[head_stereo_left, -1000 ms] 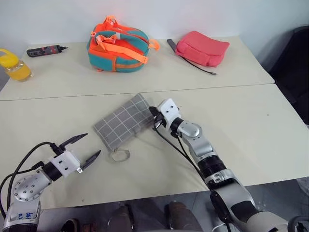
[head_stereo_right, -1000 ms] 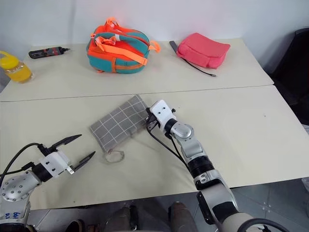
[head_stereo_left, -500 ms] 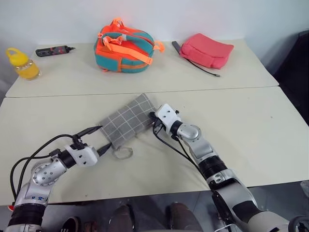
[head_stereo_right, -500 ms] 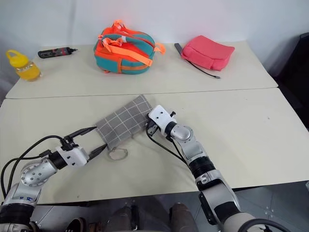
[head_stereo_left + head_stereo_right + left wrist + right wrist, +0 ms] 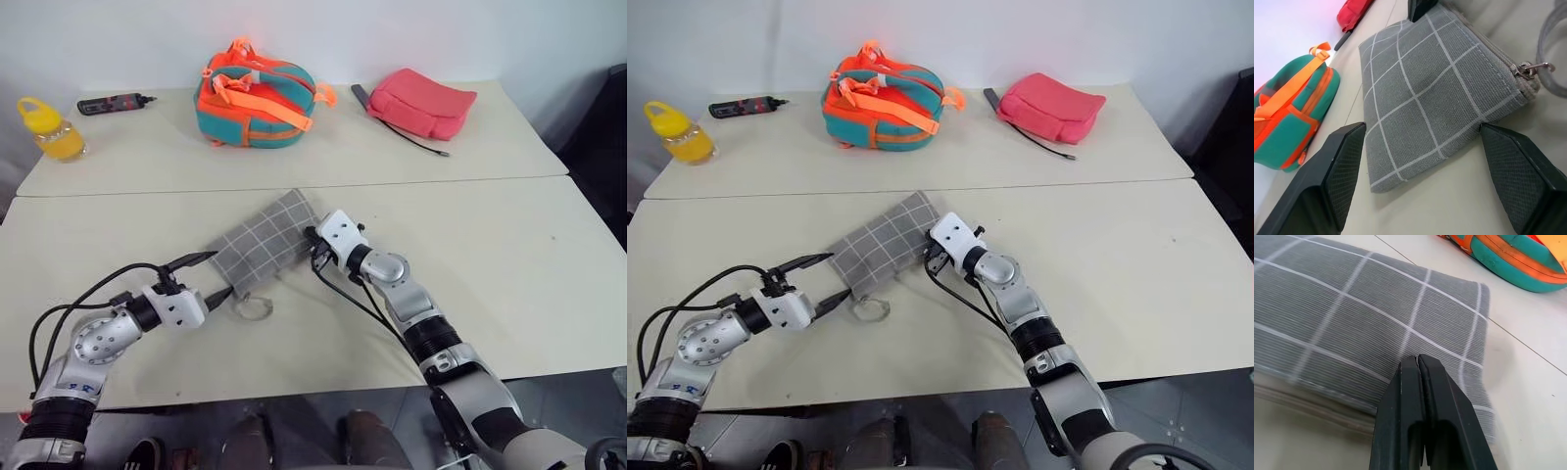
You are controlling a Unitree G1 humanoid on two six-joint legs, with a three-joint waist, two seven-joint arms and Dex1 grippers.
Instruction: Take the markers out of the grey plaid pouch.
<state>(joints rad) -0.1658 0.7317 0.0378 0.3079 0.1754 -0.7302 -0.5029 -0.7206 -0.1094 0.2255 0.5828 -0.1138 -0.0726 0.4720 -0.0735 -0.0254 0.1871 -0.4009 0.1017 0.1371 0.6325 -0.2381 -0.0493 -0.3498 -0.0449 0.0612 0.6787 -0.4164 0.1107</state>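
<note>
Flanking the grey plaid pouch point(image 5: 260, 244): left gripper point(image 5: 207, 277) spread wide and empty, right gripper point(image 5: 313, 245) closed, tips pressed against its edge.

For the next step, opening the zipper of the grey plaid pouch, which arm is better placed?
Probably the left. The left gripper is open at the end of the grey plaid pouch where the zipper pull sits. The right gripper is shut against the other end, seemingly steadying it.
</note>
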